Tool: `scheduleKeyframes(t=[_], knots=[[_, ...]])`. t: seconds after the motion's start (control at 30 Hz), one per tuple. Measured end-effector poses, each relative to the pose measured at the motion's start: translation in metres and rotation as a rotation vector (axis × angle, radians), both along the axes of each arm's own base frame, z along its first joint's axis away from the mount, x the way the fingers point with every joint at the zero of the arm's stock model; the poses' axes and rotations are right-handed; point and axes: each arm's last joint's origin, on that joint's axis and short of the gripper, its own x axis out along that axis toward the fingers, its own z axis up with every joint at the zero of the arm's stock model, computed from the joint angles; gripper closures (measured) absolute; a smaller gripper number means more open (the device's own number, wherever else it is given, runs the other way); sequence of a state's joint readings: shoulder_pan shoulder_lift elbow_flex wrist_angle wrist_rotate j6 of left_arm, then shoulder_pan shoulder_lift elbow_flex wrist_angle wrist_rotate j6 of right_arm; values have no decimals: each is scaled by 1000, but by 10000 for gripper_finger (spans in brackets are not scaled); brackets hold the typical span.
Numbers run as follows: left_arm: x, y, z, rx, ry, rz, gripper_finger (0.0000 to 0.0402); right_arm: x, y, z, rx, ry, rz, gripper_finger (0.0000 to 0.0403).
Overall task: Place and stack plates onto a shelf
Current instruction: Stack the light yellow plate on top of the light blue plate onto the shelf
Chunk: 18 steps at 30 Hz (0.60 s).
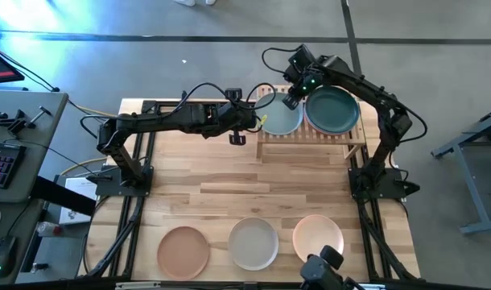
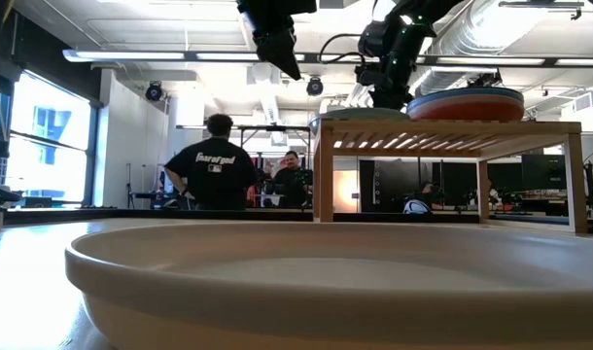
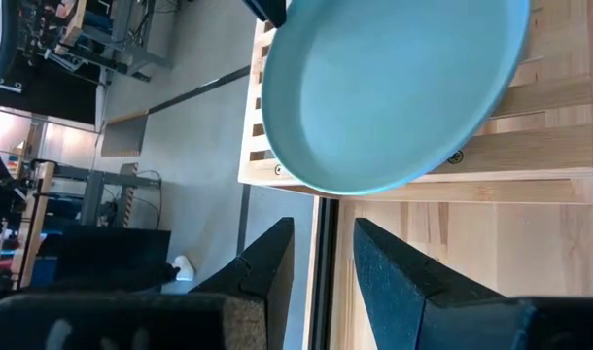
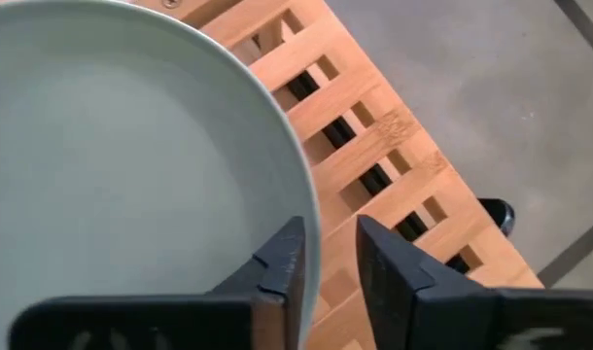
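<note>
Plates wait in a row along the near edge of the table (image 1: 229, 173): a terracotta plate (image 1: 183, 249), a grey-white plate (image 1: 253, 243) and a peach plate (image 1: 318, 237), all three untouched and well apart from the shelf (image 1: 310, 138) at the far side. On that shelf's left half sits the mint green plate (image 1: 281, 118), overhanging the left end a little; on the right half a stack is topped by the dark teal plate (image 1: 332, 109), with a red-orange one showing beneath it in the low view. The left gripper (image 3: 321, 255) hovers just beside the mint plate's outer rim, its fingers slightly parted and holding nothing. The right gripper (image 4: 328, 262) is at the same plate's inner edge, fingers also parted with the rim running just beside one fingertip; it does not look clamped. The step in hand seems to be settling the mint plate on the shelf. Next, I judge, both arms must back clear without dragging the plate, then one reaches for the near row.
</note>
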<state>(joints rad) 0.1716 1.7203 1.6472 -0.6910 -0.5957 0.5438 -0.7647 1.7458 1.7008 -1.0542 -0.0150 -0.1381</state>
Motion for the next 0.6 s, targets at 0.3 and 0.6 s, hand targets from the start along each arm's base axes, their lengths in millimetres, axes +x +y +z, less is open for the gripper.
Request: scheduleKeyframes(t=[0.3,0.6], knots=[[0,0,0,0,0,0,302,-6,7,29,16,-6,-21,311],[0,0,0,-1,-1,0,302,-29,27,52,164,134,-133,311]])
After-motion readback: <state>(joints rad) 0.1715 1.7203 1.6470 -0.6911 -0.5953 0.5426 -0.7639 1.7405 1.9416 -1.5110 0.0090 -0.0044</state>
